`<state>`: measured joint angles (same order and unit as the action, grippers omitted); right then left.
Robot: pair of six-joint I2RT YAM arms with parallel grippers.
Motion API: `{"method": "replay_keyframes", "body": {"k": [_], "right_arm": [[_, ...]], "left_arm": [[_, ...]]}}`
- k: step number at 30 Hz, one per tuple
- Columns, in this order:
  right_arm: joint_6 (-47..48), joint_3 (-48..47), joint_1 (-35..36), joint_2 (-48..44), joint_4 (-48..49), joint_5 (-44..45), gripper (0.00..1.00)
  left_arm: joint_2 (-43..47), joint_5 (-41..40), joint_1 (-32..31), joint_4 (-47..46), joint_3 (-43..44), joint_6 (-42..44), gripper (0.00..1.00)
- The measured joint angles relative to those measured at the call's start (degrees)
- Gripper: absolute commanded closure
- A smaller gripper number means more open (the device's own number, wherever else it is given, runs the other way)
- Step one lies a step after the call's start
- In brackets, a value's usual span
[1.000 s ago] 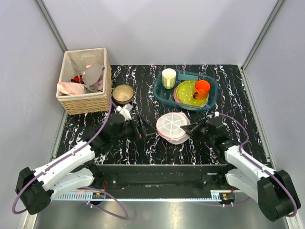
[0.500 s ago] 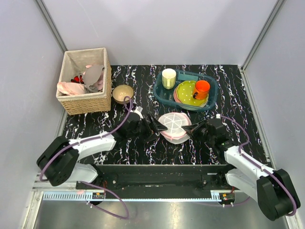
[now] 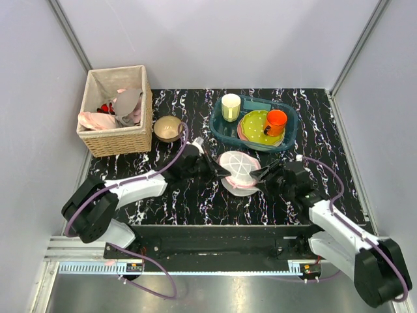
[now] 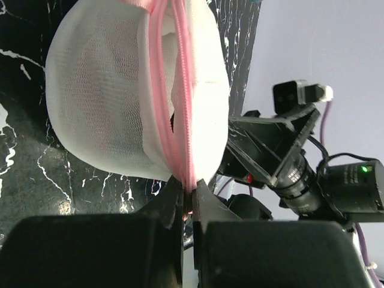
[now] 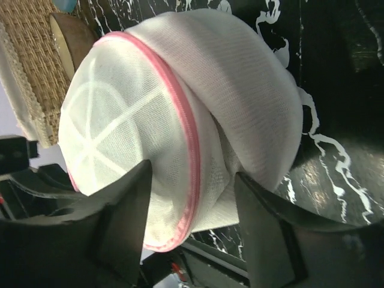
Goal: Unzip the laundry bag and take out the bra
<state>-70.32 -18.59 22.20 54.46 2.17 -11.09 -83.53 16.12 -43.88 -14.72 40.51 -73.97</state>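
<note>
The laundry bag (image 3: 238, 169), a round white mesh pouch with pink zipper trim, lies mid-table, tilted up between both arms. My left gripper (image 3: 219, 171) is at its left edge, shut on the pink zipper trim (image 4: 191, 191). The bag (image 4: 108, 90) bulges above those jaws. My right gripper (image 3: 263, 177) is at the bag's right edge and is open. In the right wrist view the bag (image 5: 120, 120) sits between the spread fingers (image 5: 120, 222) of that gripper (image 5: 193, 207). The bra is hidden.
A wicker basket (image 3: 117, 138) with pale pink and grey cloths stands at the back left, a brown bowl (image 3: 168, 128) beside it. A blue tray (image 3: 221, 127) behind the bag holds a cream cup (image 3: 230, 107), green plate (image 3: 254, 125) and orange mug (image 3: 275, 121).
My left arm swung right to the bag and its open jaws shut on the pink trim. My right gripper, shut on the bag's edge before, opened. The bag shifted slightly.
</note>
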Motion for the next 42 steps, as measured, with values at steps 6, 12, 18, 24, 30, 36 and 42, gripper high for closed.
{"method": "replay_keyframes", "body": {"k": [6, 12, 18, 24, 30, 36, 42], "right_arm": [[8.5, -4.2, 0.4, -16.0, -15.4, 2.4, 0.35], [13.1, -7.8, 5.8, -21.0, -21.0, 1.0, 0.41], [14.0, -7.8, 14.8, -15.0, -20.9, 1.0, 0.44], [15.2, -7.8, 19.6, -7.1, -18.2, 1.8, 0.44], [15.5, -7.9, 21.0, -0.3, -13.2, 3.1, 0.43], [15.4, -8.5, 21.2, 1.6, -9.2, 4.5, 0.43], [13.9, -8.5, 21.2, 2.3, -3.6, 4.5, 0.56]], "left_arm": [[0.0, -0.3, 0.0, 6.6, 5.0, 3.4, 1.00], [0.0, -1.1, -0.2, 9.6, 5.5, 4.1, 1.00], [0.0, -2.3, -1.7, 10.7, 5.5, 4.3, 1.00], [0.0, -3.4, -2.7, 10.8, 5.5, 4.3, 1.00], [0.0, -3.6, -3.1, 10.8, 5.5, 4.3, 1.00], [1.0, -3.8, -3.8, 10.8, 5.4, 4.0, 1.00], [2.9, -4.9, -4.1, 10.1, 3.9, 3.4, 1.00]]}}
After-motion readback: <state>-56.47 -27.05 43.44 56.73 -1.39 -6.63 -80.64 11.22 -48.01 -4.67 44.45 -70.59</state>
